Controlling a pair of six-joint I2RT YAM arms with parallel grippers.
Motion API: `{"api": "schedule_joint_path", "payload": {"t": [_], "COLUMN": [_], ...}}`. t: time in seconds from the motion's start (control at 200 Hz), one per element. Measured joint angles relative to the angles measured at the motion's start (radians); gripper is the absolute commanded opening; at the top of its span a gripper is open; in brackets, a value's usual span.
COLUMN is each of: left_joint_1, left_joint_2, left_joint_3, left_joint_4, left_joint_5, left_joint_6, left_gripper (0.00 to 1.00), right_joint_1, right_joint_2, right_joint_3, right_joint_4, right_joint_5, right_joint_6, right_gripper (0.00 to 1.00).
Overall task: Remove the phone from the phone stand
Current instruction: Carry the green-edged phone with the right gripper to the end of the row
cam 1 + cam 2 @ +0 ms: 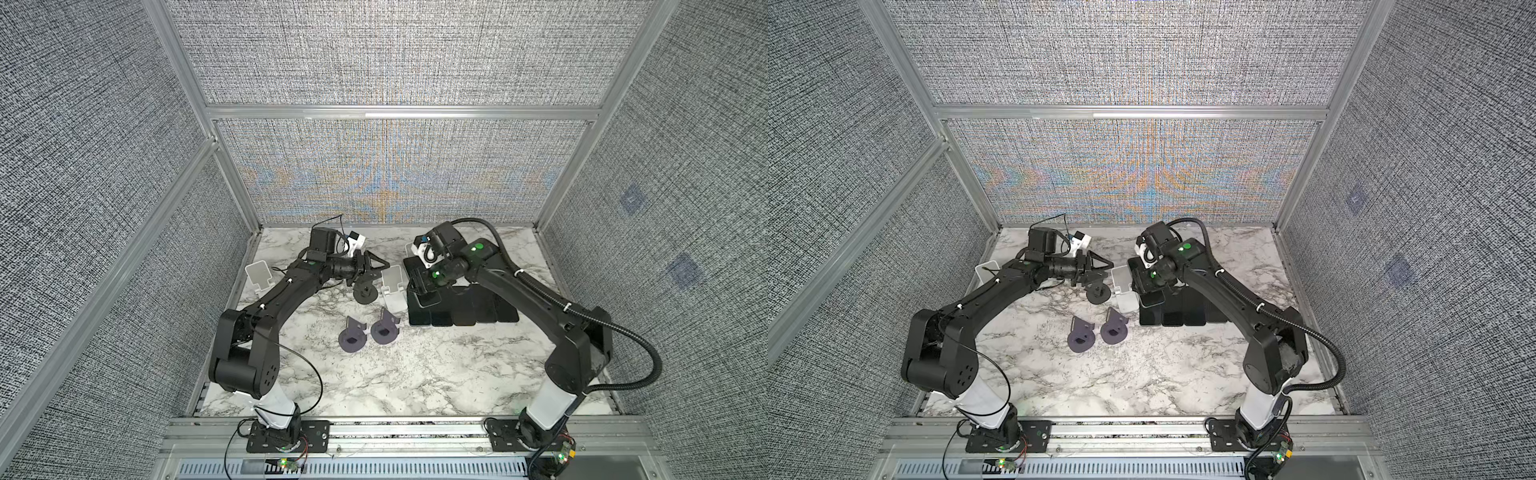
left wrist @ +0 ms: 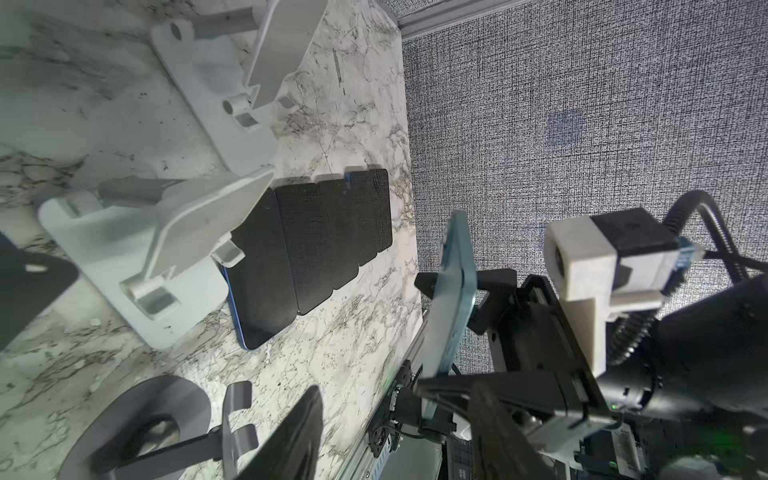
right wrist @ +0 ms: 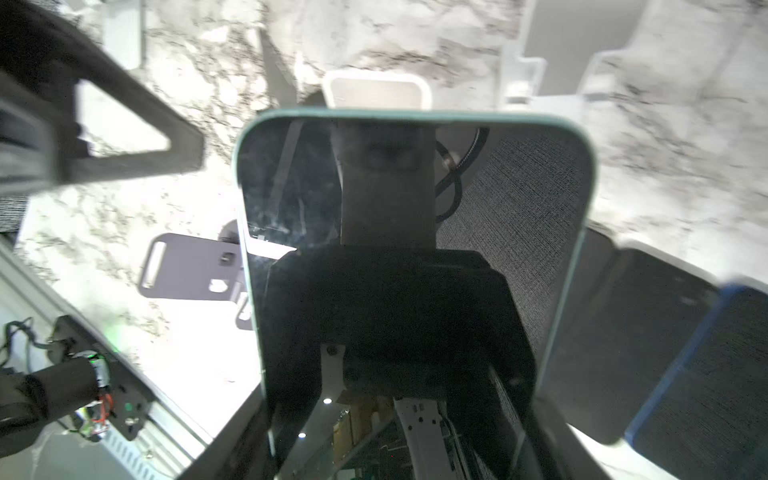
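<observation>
One worry: our right gripper (image 1: 419, 286) pinches the phone (image 2: 451, 299) aloft, just beside the white stand (image 1: 392, 279); we fear a loose edge grip dropping it onto flat phones (image 1: 473, 309) by that stand; our left gripper (image 1: 378, 270) hangs parted, empty.

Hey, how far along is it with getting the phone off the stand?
Done: the phone is clear of the white stand, whose cradle is empty. In hand: the right gripper is clamped on the phone above the table; the left gripper hangs open by the black stand. Left: probably setting the phone down, perhaps beside the row of phones lying flat.
</observation>
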Motion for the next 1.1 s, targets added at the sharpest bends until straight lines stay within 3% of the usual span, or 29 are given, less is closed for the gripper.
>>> {"api": "schedule_joint_path", "payload": {"t": [0.085,0.605,0.91,1.101], "left_joint_1": [0.000,0.005,0.006,0.006], "left_joint_2": [-0.001,-0.018,-0.038,-0.050], "left_joint_3": [0.002,0.007,0.001,-0.004], "left_joint_4": [-0.008,-0.045,-0.020,-0.009], "left_joint_5": [-0.007,-0.029,-0.028,-0.027], "left_joint_6": [0.010,0.032,0.032,0.025], "left_gripper": [0.57,0.57,0.57,0.57], "right_joint_1": [-0.058,-0.581,-0.779,-0.853], "right_joint_2": [-0.007,-0.088,0.028,0.085], "right_joint_3": [-0.003,-0.165,-0.197,-0.237], "right_joint_4": [-0.034,-0.098,-0.050,0.031], "right_joint_5": [0.018,0.135,0.154,0.105], "right_joint_6": [-0.051,-0.313,-0.472,-0.549], "right_gripper": [0.00,0.00,0.00,0.00]}}
